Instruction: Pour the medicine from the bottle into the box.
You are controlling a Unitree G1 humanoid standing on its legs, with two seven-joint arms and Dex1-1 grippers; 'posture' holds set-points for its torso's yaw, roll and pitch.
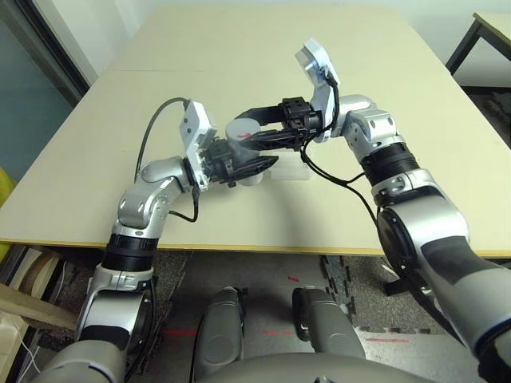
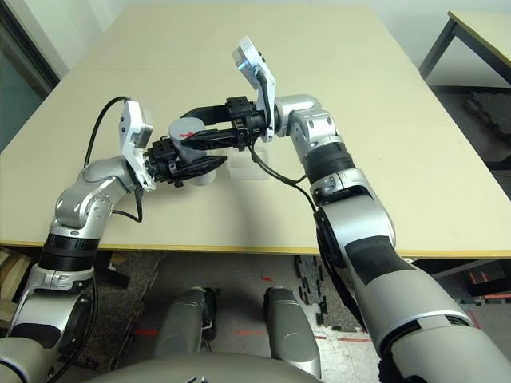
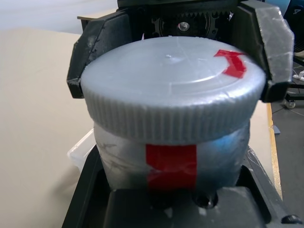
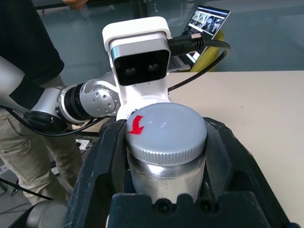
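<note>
The bottle (image 1: 239, 137) is held up off the table (image 1: 239, 48) at the centre of the head views, gripped low on its body by the left gripper (image 1: 257, 166), whose fingers are clamped tight against it. In the left wrist view the bottle's silvery wall with the red stripe is seen wedged between the black fingers. The cap (image 4: 165, 130) is flanked on both sides by the right gripper (image 1: 259, 137), reaching in from the right of the frame; whether its fingers are pressing on the cap or standing just off it cannot be told. The cap is judged to be on the bottle yet, so the step in hand looks to be unscrewing. The box (image 1: 289, 169) is glimpsed on the table just to the right of and below the bottle, partly hidden by the fingers. Next, a firm hold on the cap and a twist are called for, then lifting it away before the bottle is tipped over the box. No pills can be made out
</note>
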